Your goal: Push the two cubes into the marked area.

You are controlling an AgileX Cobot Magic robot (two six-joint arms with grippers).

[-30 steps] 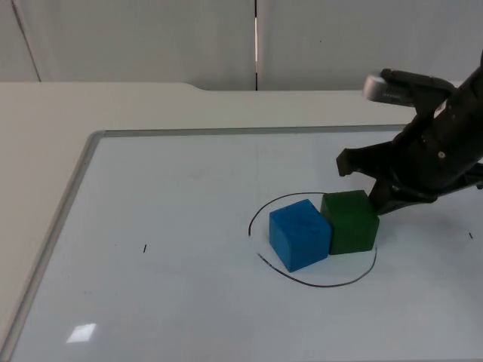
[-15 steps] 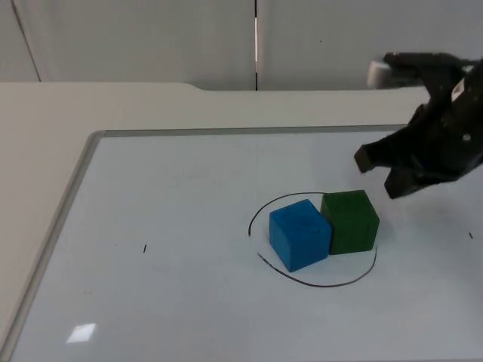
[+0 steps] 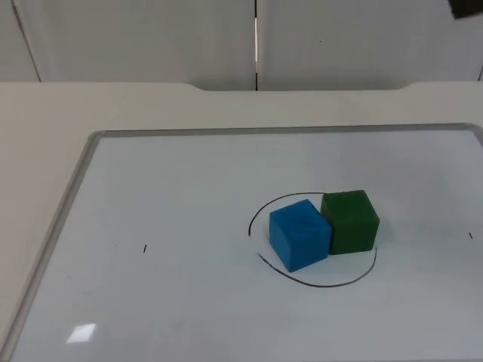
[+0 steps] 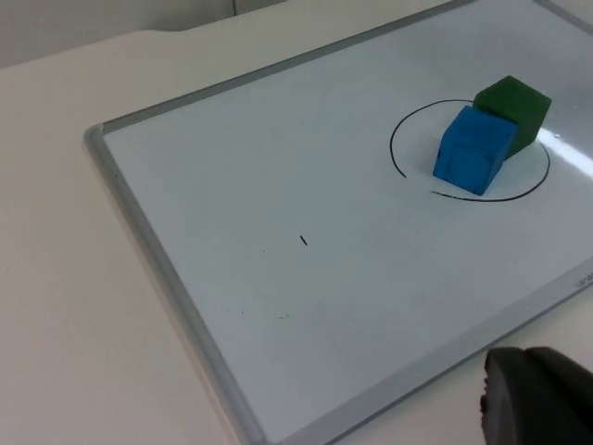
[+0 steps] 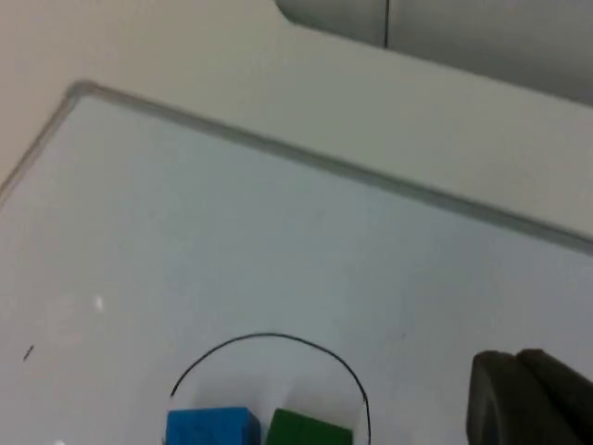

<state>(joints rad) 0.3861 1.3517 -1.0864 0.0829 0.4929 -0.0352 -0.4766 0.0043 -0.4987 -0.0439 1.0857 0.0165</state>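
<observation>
A blue cube (image 3: 299, 234) and a green cube (image 3: 349, 221) stand side by side, touching, inside the black drawn circle (image 3: 332, 286) on the whiteboard (image 3: 189, 181). The right arm (image 3: 468, 7) is pulled back high at the far right, well away from the cubes. From the right wrist, my right gripper (image 5: 528, 394) hangs above the board with the circle (image 5: 269, 336), blue cube (image 5: 213, 426) and green cube (image 5: 310, 429) below it. My left gripper (image 4: 537, 399) waits off the board's near edge, far from the blue cube (image 4: 474, 148) and green cube (image 4: 514, 107).
The whiteboard has a raised metal frame (image 3: 83, 162) and lies on the beige table (image 3: 45, 121). Small black tick marks sit on the board at the left (image 3: 145, 248) and far right (image 3: 469, 235). A grey partition wall (image 3: 151, 38) closes the back.
The right gripper has lifted from beside the green cube and drawn back up and to the right. Both cubes have stayed where they were.
</observation>
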